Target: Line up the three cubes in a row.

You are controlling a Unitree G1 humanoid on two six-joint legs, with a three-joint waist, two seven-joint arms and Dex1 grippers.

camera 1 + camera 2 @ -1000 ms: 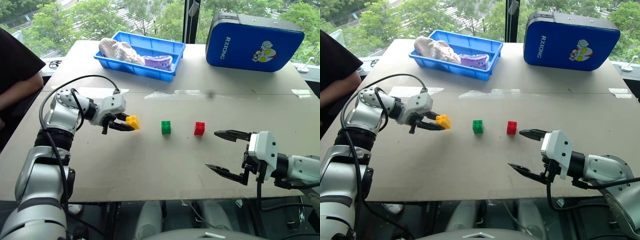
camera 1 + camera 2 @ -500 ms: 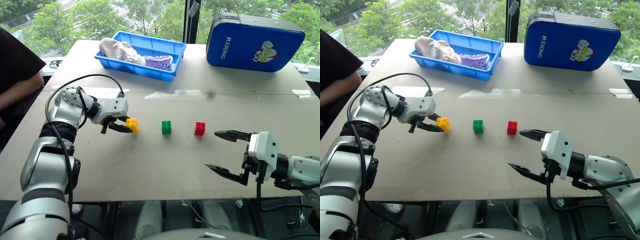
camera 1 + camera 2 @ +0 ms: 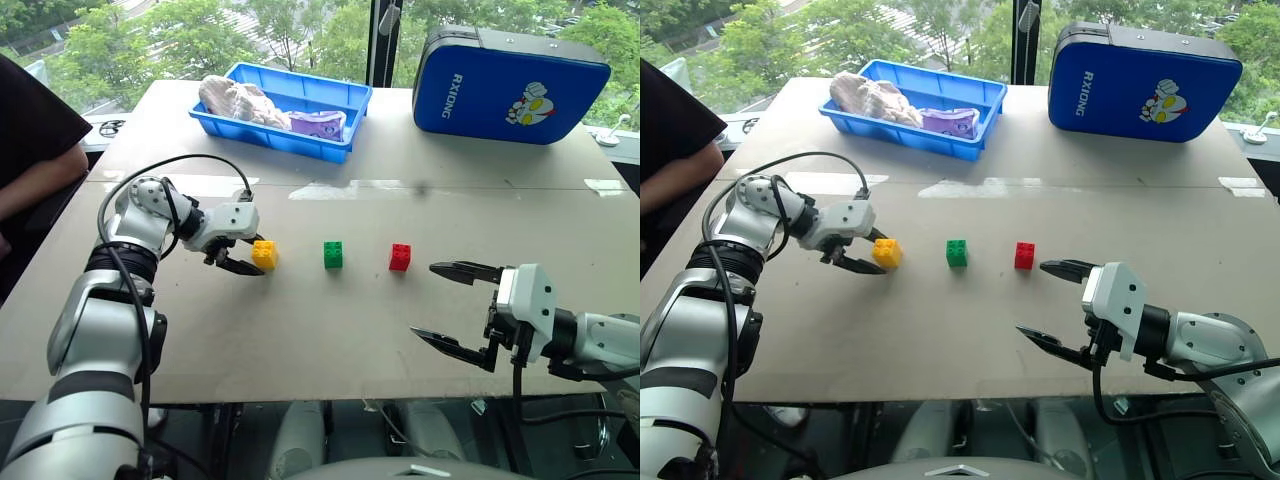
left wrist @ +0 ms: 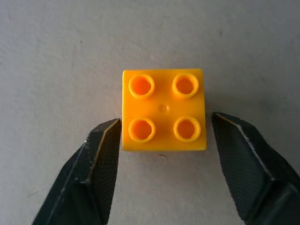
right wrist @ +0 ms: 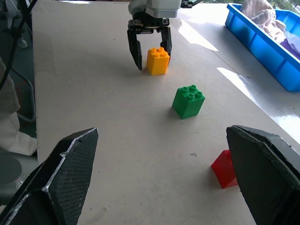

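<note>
Three cubes stand in a row on the table: yellow (image 3: 264, 254), green (image 3: 333, 254) and red (image 3: 400, 257). The yellow cube (image 4: 163, 110) rests studs up on the tabletop. My left gripper (image 3: 256, 256) is open around it, one black finger (image 4: 101, 159) close on each side, the jaws just off its faces. My right gripper (image 3: 422, 299) hovers near the front right of the table, to the right of and nearer than the red cube (image 5: 225, 169). It is wide open with nothing in it.
A blue tray (image 3: 270, 137) holding cloth items sits at the back left. A blue case (image 3: 510, 85) lies at the back right. A person's arm (image 3: 35, 180) rests at the table's left edge. The table's front edge runs below the right gripper.
The left gripper has come down slightly with the yellow cube, set it on the table and opened its fingers. The right arm has not moved.
</note>
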